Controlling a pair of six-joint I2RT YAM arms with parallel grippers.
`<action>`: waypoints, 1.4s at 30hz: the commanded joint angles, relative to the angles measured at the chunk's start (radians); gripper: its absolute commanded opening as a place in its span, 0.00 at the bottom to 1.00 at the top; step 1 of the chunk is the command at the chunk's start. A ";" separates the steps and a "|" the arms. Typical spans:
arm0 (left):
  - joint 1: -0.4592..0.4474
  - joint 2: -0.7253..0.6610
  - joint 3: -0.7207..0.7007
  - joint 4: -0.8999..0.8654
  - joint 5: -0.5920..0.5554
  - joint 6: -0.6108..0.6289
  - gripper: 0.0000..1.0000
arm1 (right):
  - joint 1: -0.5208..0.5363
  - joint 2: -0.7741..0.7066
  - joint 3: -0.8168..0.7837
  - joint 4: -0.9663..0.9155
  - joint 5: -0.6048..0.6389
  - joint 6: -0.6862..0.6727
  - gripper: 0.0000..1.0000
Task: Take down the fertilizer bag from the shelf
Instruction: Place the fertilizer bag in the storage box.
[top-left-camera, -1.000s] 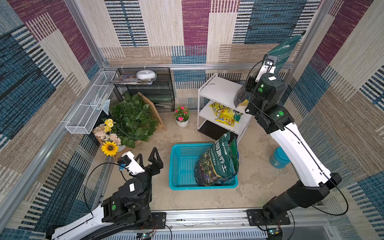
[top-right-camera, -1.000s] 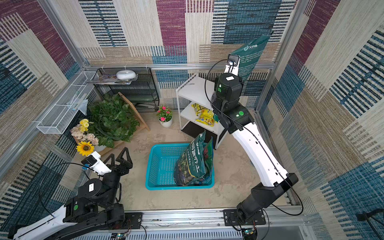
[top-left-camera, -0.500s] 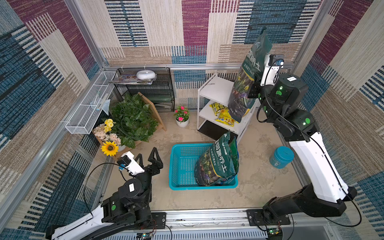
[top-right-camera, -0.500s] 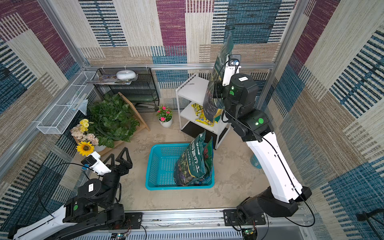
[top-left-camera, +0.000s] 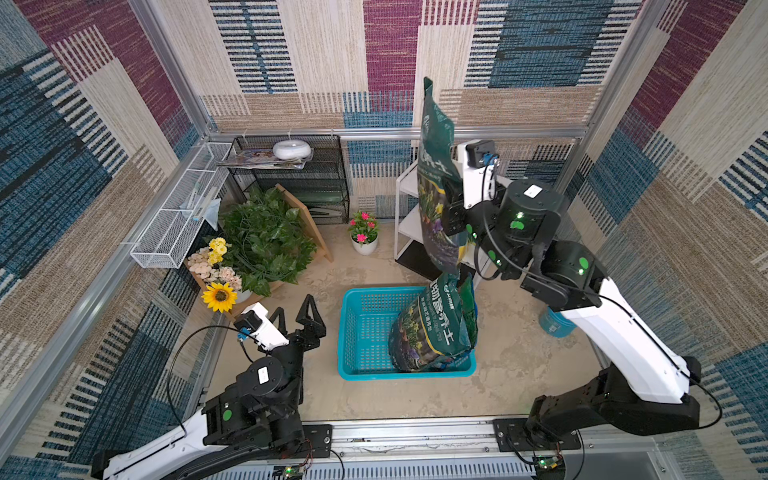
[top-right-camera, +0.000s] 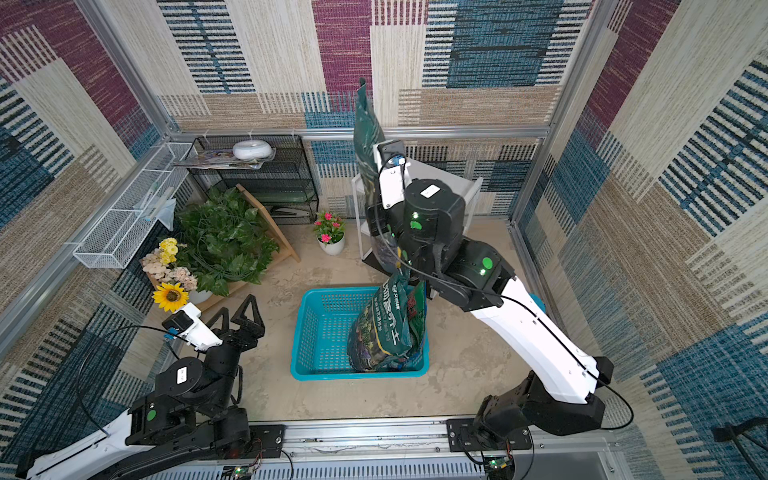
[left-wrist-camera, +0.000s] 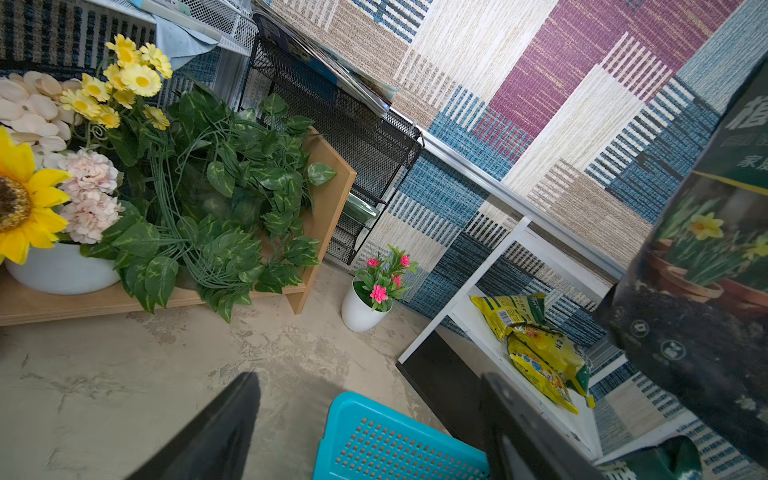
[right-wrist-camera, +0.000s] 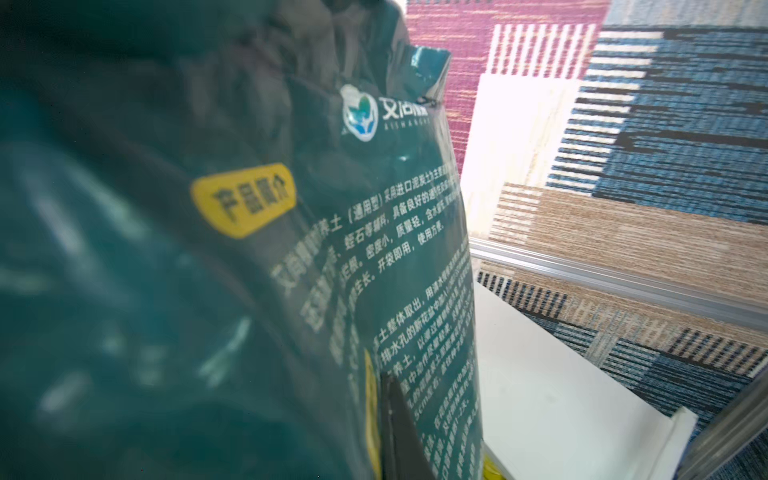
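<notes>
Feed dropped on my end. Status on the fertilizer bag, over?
Right pincer shut on fertilizer bag, held upright, off the shelf. Left pincer open, idle beside blue basket. Another bag stands in that basket, near the held bag's lower end.

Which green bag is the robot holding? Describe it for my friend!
Find the white two-board shelf at the back. Before it, a tall dark green flower-printed bag hangs from the right gripper. Its twin stands in the turquoise plastic basket; this one is airborne.
</notes>
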 joint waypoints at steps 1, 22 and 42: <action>0.001 -0.005 0.000 0.001 -0.009 0.010 0.86 | 0.089 -0.014 -0.069 0.315 0.141 -0.092 0.00; 0.000 -0.015 -0.008 0.004 -0.014 0.010 0.86 | 0.218 -0.200 -0.734 0.700 0.225 0.151 0.00; 0.000 -0.018 -0.009 -0.001 -0.007 0.001 0.86 | 0.246 -0.210 -1.043 1.039 0.331 0.307 0.00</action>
